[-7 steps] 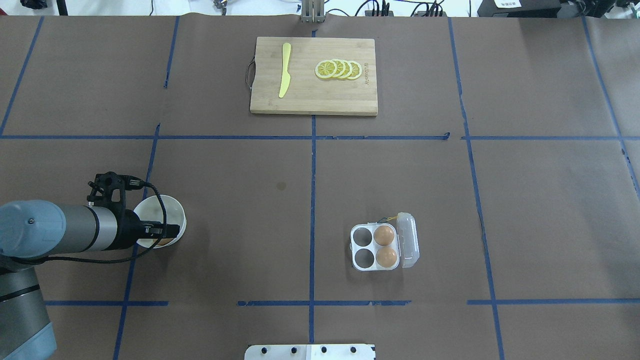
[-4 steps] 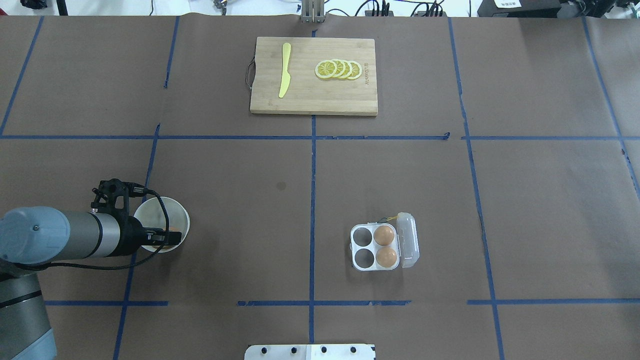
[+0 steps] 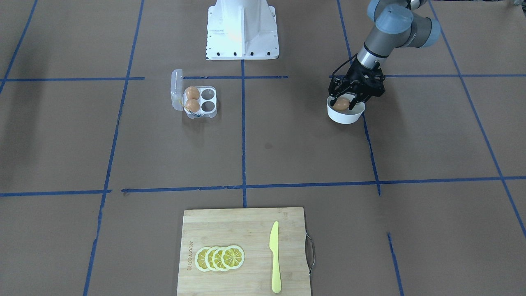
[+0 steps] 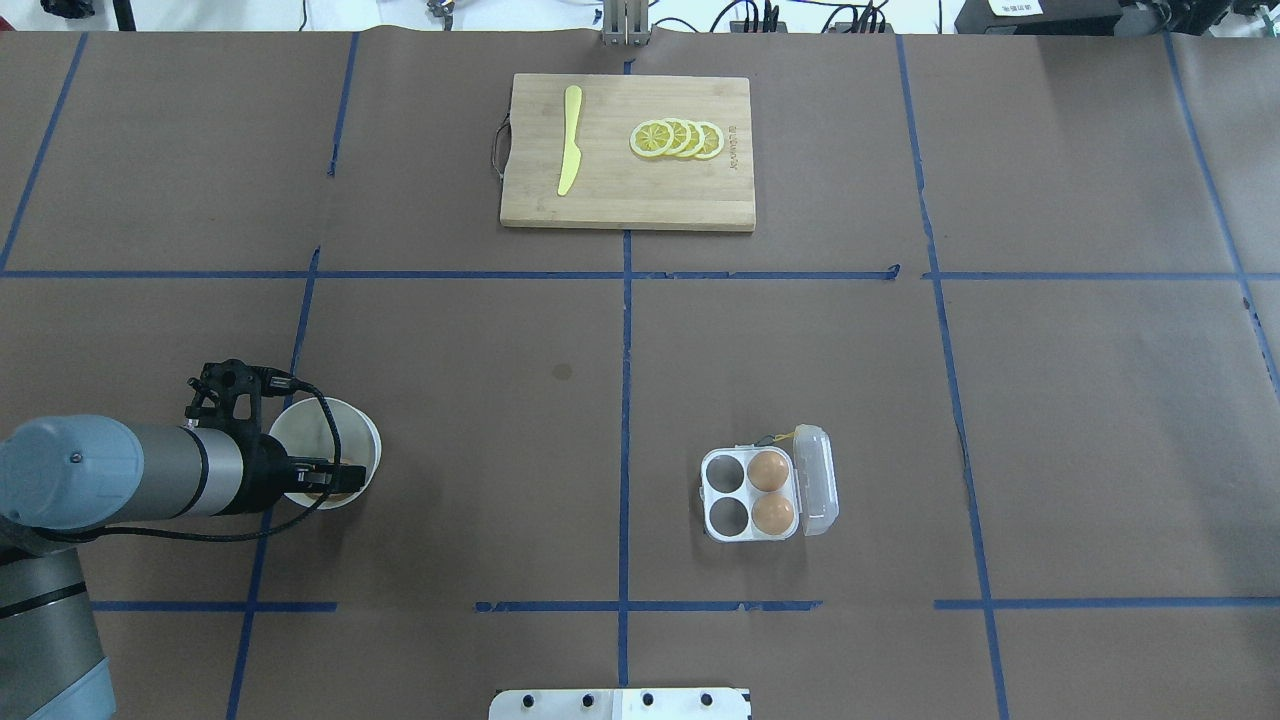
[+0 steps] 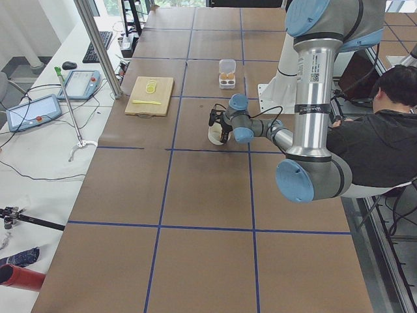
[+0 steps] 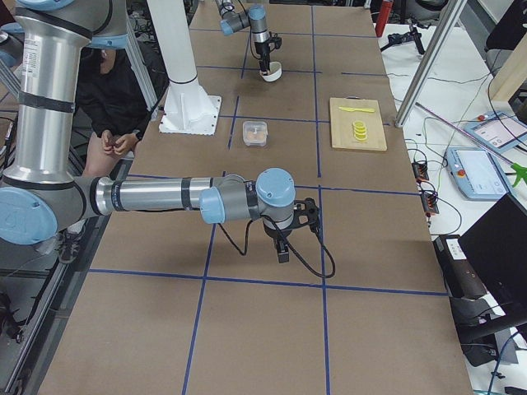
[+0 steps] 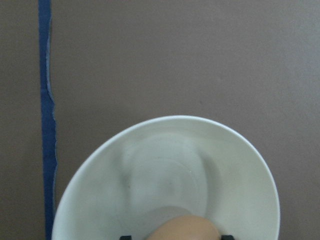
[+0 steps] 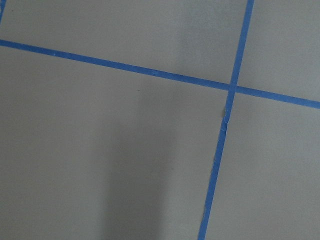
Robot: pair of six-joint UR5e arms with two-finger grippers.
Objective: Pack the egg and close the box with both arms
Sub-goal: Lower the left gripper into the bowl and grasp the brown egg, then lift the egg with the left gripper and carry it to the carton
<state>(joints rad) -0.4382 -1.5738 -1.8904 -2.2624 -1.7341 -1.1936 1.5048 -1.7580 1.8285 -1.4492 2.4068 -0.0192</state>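
My left gripper reaches down into the white bowl at the table's left. Its fingers are closing on a tan-brown egg, which also shows at the bottom of the left wrist view over the bowl's floor. The clear egg carton lies open right of centre, its lid folded to the right. Two eggs fill its right cells and the left cells are empty. My right gripper hangs over bare table far to the right. I cannot tell whether it is open or shut.
A wooden cutting board with a yellow knife and lemon slices lies at the far centre. The white pedestal base stands at the robot's side. A seated person is behind the robot.
My left gripper has shifted slightly toward the near side of the bowl, and more of the bowl's far rim shows now. The carton and its eggs have not moved.
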